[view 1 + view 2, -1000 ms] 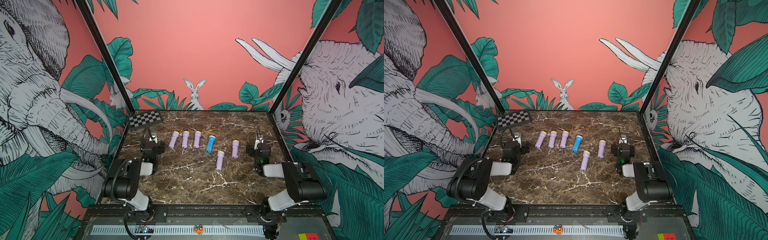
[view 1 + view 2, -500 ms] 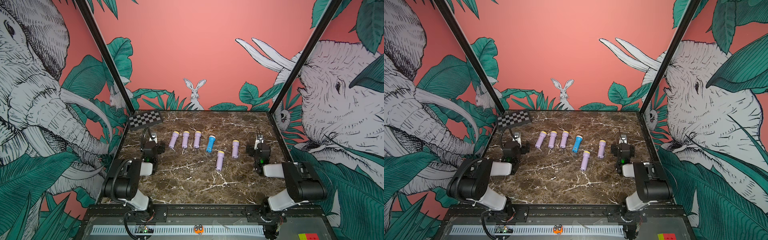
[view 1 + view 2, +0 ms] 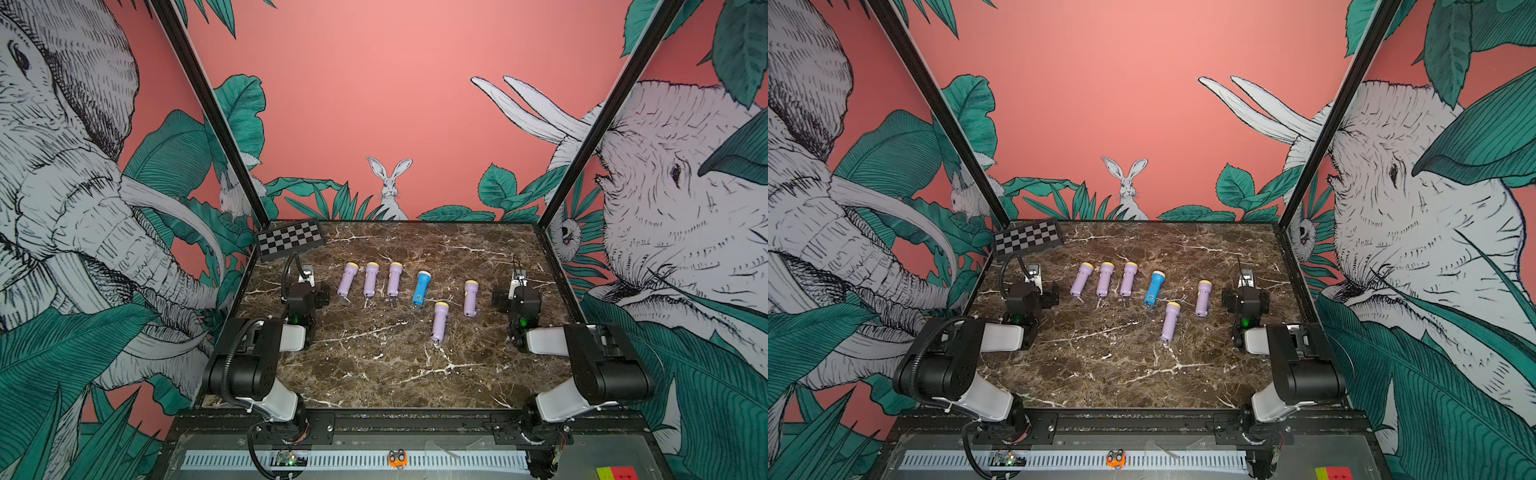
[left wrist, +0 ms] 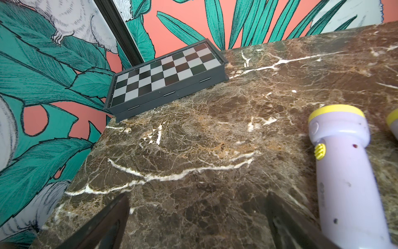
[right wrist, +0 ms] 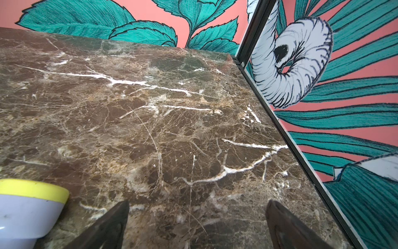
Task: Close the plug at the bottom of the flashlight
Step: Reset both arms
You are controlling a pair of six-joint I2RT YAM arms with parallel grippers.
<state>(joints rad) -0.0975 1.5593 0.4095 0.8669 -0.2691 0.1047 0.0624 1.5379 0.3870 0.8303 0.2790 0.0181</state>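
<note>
Several flashlights lie on the marble table (image 3: 374,365), heads toward the back wall. Three purple ones with yellow heads form a row (image 3: 347,279) (image 3: 370,278) (image 3: 394,278). A blue flashlight (image 3: 421,287) and two more purple ones (image 3: 439,321) (image 3: 470,297) lie to their right. Their bottom plugs are too small to make out. My left gripper (image 4: 198,195) stands open over bare marble, left of the row, with the nearest purple flashlight (image 4: 349,183) beside it. Right of the flashlights, my right gripper (image 5: 198,202) is open and empty, a purple flashlight's head (image 5: 25,213) beside it.
A folded chessboard box (image 3: 289,238) sits at the table's back left corner, ahead of the left gripper (image 3: 306,291). Printed walls close the table on the left, back and right; the right gripper (image 3: 517,297) is near the right wall.
</note>
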